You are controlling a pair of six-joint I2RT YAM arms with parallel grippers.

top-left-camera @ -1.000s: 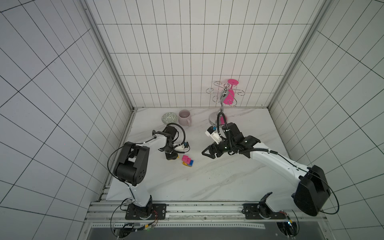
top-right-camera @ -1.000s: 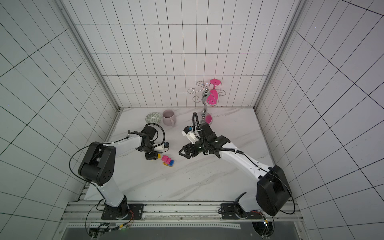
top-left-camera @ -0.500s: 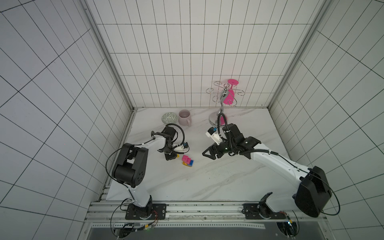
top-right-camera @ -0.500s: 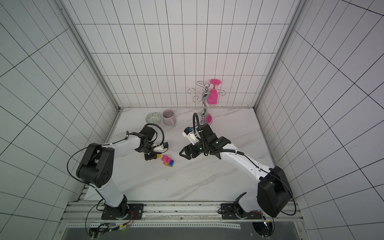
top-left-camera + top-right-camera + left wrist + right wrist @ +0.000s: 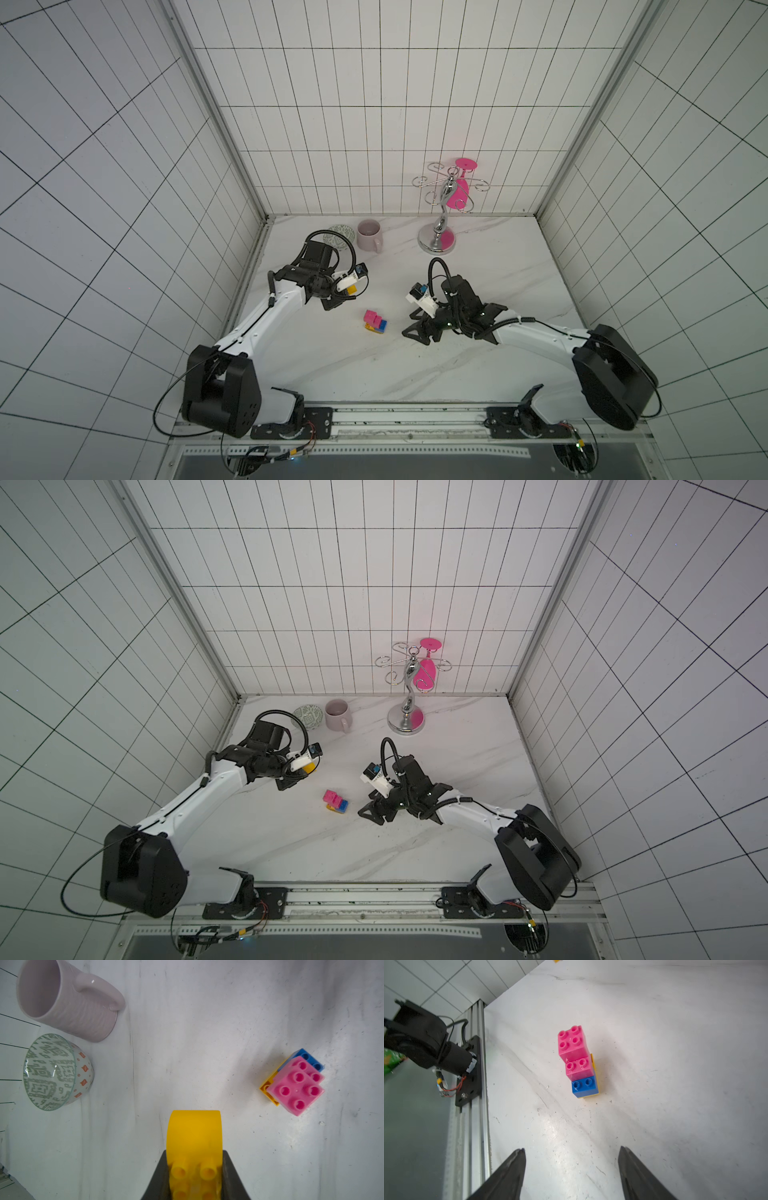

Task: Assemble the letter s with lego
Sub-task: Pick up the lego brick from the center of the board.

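Grips a yellow oblong brick [image 5: 194,1132] tight in the left end effector [image 5: 195,1159], studs toward the wrist camera, over the table [image 5: 478,374]. Holds the right end effector [image 5: 571,1149] released, fingers wide apart and empty, near the unfinished letter s [image 5: 375,326]. Shows that stack resting on the table between both arms: upper pink brick [image 5: 572,1043], lower pink brick [image 5: 579,1069], blue brick [image 5: 584,1085], yellow base [image 5: 268,1086]. Has a mug [image 5: 369,235] and patterned bowl [image 5: 340,236] by the back wall, well apart from the stack.
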